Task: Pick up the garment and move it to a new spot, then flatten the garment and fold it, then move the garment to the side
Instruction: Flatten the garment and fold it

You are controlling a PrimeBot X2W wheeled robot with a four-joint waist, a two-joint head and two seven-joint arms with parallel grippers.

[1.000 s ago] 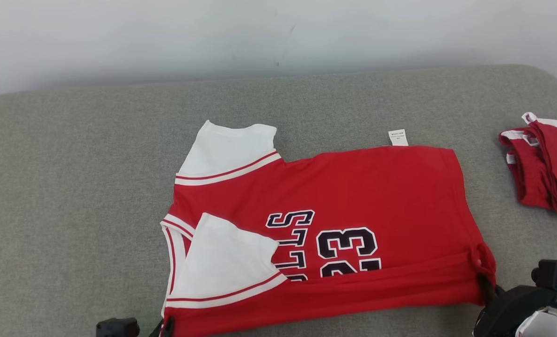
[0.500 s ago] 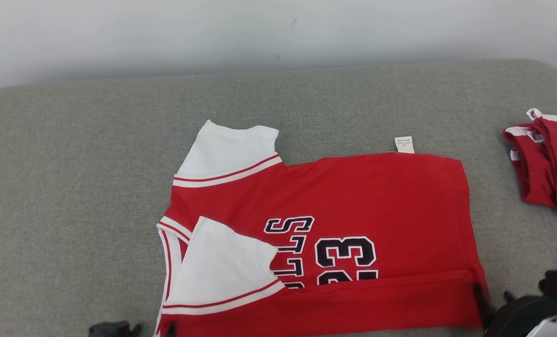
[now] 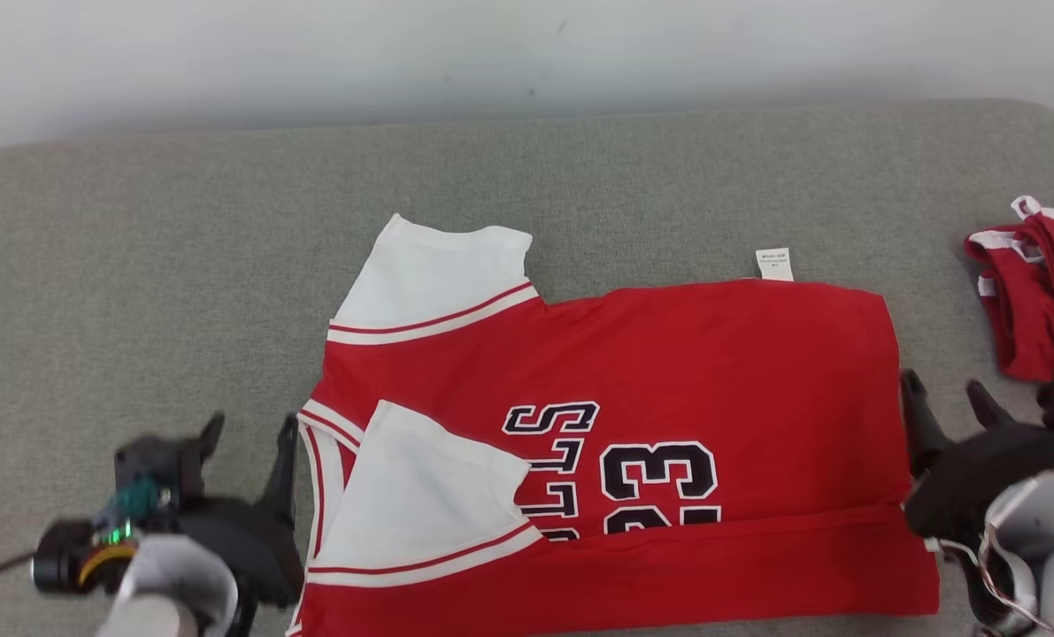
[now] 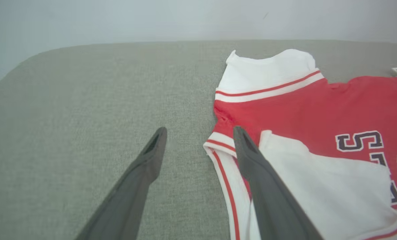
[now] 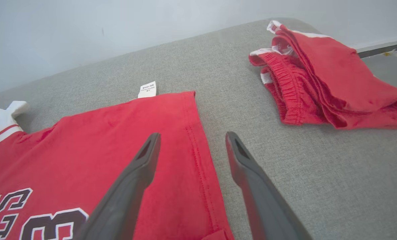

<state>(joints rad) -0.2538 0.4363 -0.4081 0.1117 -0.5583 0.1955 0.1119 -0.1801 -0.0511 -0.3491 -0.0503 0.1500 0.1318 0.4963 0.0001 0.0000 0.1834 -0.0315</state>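
A grey upholstered surface [image 3: 137, 265] is set against a pale wall [image 3: 314, 53]. At the left, the left gripper [image 3: 252, 426] is positioned just beside the neckline edge of the garment [image 3: 668, 354], with its fingers [image 4: 151, 156] spread wide and nothing held. One second earlier, it was closed at the near edge of the cloth; that hold has since been released.

The garment, a red jersey with white sleeves, is laid flat mid-surface. A near band [image 3: 668, 566] is turned over the lower part of the printed number.

At the right, the right gripper [image 3: 941, 382] is located beside the hem, its fingers [image 5: 141, 166] likewise spread and empty after the same release. A pile of red shorts [image 3: 1035, 292] lies well apart, further right.

The first lengthwise fold is judged complete. The far long edge remains to be folded.
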